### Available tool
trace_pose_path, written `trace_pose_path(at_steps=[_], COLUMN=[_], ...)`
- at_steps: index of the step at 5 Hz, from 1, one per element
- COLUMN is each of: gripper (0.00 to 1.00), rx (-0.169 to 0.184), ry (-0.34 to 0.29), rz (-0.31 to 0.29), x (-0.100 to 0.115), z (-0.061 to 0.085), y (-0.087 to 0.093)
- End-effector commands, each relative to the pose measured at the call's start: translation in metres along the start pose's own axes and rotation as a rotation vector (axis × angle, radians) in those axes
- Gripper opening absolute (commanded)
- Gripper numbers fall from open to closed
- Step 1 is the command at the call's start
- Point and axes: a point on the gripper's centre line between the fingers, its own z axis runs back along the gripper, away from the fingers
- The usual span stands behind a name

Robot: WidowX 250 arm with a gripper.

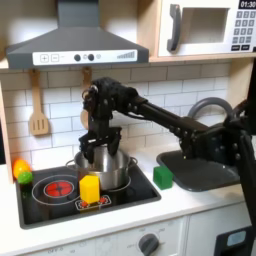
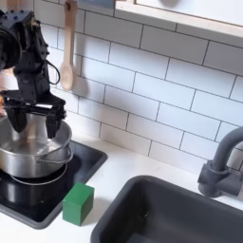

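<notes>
In the first exterior view: gripper [image 1: 97,146] poised directly above the steel pot [image 1: 106,170], fingers spread apart, clamped on nothing. Pot on the back of the black stovetop [image 1: 140,194], shiny and round, behind a yellow block [image 1: 90,188]; green block [image 1: 162,177] to the first exterior view's right.

In the second exterior view: gripper [image 2: 34,110] wide apart over the pot [image 2: 33,154], tips near its rim. Pot silver, open, handle at front. Green block [image 2: 78,203] by the sink [image 2: 180,214].
</notes>
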Motion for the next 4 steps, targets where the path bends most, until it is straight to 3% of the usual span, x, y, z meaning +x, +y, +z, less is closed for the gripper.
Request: trace_pose_path(at_steps=[1,4], gripper=[1.0,1.0], rx=[0.019,0.011], ry=[0.011,0.051], rz=[-0.007,-0.022], x=[-0.002,-0.011], z=[-0.004,-0.021], y=[0.002,0.002])
